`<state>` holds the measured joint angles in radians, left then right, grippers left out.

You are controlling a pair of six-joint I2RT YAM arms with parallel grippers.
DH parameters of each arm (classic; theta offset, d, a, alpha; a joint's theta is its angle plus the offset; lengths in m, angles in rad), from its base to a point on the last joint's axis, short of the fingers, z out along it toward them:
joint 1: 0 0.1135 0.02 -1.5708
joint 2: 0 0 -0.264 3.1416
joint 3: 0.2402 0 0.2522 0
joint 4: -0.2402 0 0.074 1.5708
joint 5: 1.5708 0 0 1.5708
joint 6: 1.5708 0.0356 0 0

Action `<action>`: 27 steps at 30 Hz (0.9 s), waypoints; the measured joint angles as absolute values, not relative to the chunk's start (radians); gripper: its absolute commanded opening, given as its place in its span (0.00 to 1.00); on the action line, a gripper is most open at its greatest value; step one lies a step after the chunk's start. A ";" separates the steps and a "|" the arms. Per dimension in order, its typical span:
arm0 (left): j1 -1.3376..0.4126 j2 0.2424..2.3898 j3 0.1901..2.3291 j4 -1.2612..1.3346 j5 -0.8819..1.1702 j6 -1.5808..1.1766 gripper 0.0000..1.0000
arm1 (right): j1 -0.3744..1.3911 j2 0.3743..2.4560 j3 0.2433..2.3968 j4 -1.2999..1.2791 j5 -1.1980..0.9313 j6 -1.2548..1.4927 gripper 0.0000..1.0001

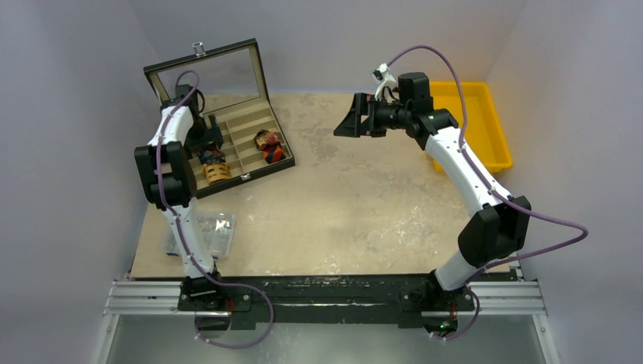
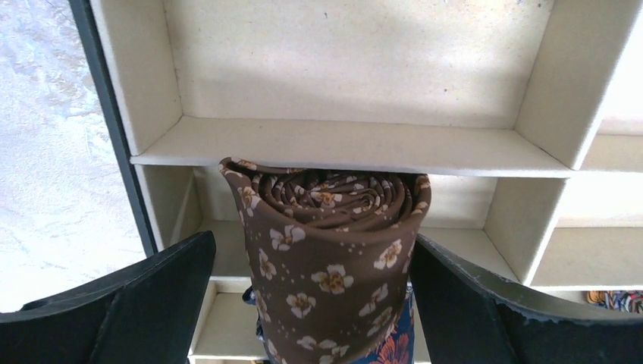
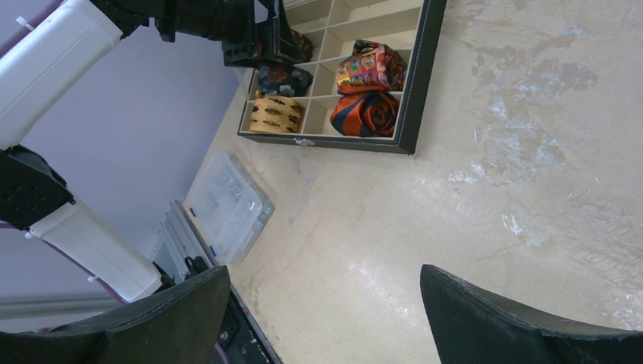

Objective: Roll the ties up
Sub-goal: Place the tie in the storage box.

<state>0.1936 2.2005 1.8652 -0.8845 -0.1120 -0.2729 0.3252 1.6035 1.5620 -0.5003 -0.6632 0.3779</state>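
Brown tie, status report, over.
Left gripper open, straddling rolled brown tie, seated in box compartment. Right gripper open, empty, above table. Nothing in the way.

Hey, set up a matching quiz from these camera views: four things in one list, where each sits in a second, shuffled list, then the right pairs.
1 brown flowered tie
2 yellow bin
3 clear plastic box
4 right gripper

A near left corner of the table
B open and empty above the table
C rolled, between the open fingers of the left gripper
D at the far right edge

Pairs: 1-C, 2-D, 3-A, 4-B
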 measured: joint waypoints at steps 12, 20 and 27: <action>0.193 2.137 1.856 -0.872 -0.108 -0.268 0.85 | 0.325 1.604 1.562 -0.499 -0.664 0.381 0.98; 0.193 2.132 1.855 -0.854 -0.098 -0.264 0.55 | 0.325 1.619 1.562 -0.492 -0.665 0.382 0.98; 0.193 2.133 1.855 -0.854 -0.082 -0.268 0.47 | 0.325 1.625 1.562 -0.492 -0.669 0.381 0.98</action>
<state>0.1932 2.1330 1.8553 -0.8539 -0.0822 -0.2676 0.3252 1.6249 1.5623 -0.4919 -0.6689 0.3813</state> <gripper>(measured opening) 0.461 0.983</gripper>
